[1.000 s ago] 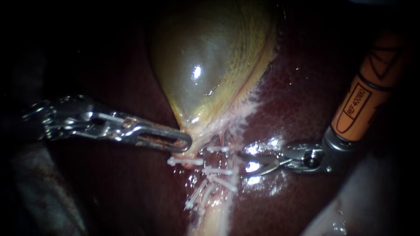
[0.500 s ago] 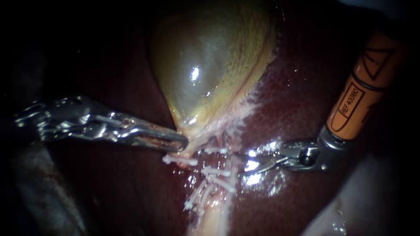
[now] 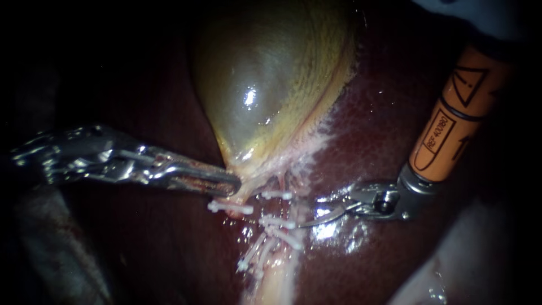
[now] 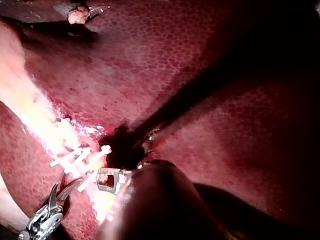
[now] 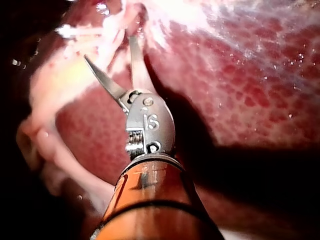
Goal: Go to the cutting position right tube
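Approach step in hand: right instrument (image 3: 313,216) jaws held part-open, right tube (image 3: 282,209) just ahead of tips w/ clips (image 3: 276,221) on it. Neck of gallbladder (image 3: 265,85) is gripped by left instrument (image 3: 228,183) jaws. Next: tube to be straddled btwn clips

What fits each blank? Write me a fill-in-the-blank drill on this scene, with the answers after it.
The two blades of the right instrument stand ___.
The jaws of the left instrument grip the neck of the ___.
The clips ahead of the blades are coloured ___.
Answers: open; gallbladder; white.
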You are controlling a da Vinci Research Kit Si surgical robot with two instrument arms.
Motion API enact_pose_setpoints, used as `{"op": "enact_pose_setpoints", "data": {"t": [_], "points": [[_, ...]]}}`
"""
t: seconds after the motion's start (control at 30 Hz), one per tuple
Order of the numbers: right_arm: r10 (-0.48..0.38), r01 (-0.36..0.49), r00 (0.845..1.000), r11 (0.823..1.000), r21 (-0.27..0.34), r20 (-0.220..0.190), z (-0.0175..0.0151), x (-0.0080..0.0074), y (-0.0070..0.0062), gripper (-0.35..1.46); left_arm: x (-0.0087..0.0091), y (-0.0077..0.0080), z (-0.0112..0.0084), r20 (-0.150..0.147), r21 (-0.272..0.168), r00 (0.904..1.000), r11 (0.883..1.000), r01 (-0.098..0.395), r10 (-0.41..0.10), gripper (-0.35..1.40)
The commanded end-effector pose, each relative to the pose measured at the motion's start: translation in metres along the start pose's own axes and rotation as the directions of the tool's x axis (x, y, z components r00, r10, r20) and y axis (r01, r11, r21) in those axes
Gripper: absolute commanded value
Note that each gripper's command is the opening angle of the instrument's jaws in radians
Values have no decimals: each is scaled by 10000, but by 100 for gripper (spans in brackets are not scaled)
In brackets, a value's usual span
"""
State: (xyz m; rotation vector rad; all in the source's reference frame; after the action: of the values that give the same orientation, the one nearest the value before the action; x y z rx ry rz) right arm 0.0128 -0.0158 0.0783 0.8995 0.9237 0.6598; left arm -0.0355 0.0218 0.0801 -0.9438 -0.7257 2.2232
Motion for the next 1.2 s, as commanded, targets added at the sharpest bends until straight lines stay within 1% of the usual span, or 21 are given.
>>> {"op": "enact_pose_setpoints", "data": {"t": [0.03,0.8,1.2], "points": [[3,-3,10000,10000,-15,-3,1,0,1,108,0,1,0,-1,5,10000,10000,11,-11,-35],[46,-46,10000,10000,-86,-37,19,5,4,110,6,18,-6,-16,67,10000,9999,87,-87,-35],[54,-55,10000,9999,-146,-62,34,4,6,111,8,22,-6,-18,86,10000,10000,46,-46,-35]]}}
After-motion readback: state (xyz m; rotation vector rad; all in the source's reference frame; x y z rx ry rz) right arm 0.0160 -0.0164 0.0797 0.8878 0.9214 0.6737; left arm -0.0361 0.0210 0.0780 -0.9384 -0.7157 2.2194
